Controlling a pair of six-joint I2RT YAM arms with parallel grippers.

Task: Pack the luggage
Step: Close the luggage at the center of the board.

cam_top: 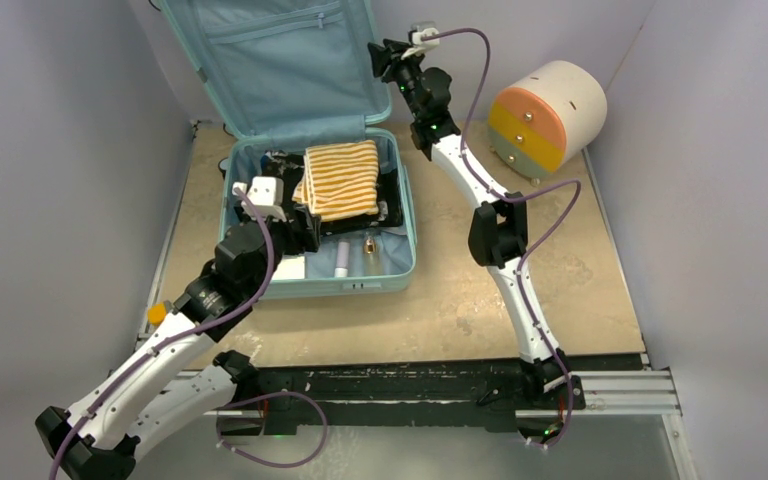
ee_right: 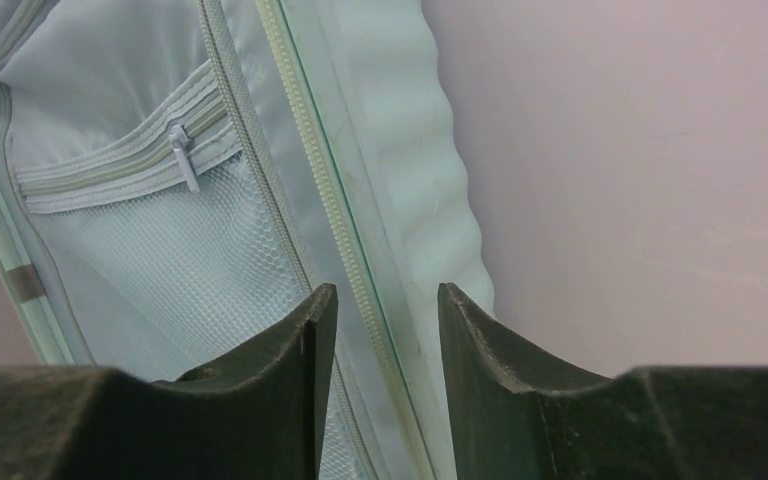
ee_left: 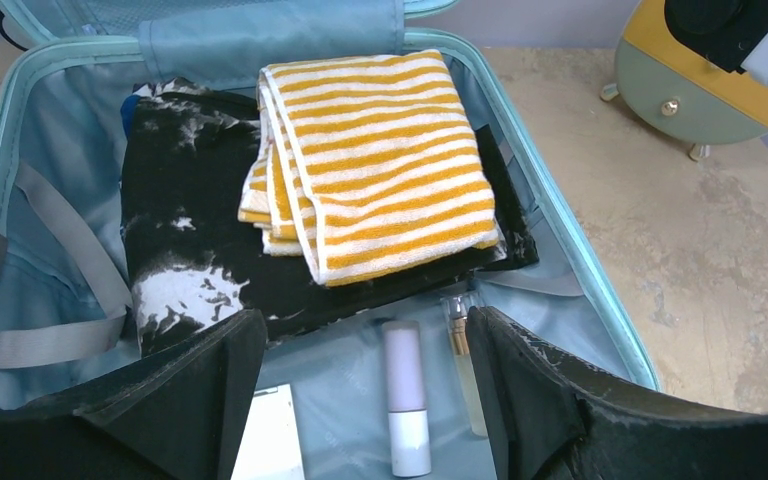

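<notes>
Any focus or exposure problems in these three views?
Top external: even, soft light, no glare on the pale teal ribbed hard-shell suitcase. Left wrist: yellow-and-white striped folded towel sharp, left gripper's fingers dark, soft. Right wrist: washed-out, pale; lid zip pull legible.

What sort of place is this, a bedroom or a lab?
Most likely a lab test booth: plain walls box in a table, left arm and right arm are bolted to a rail at its edge, and the suitcase looks like a prop.
</notes>
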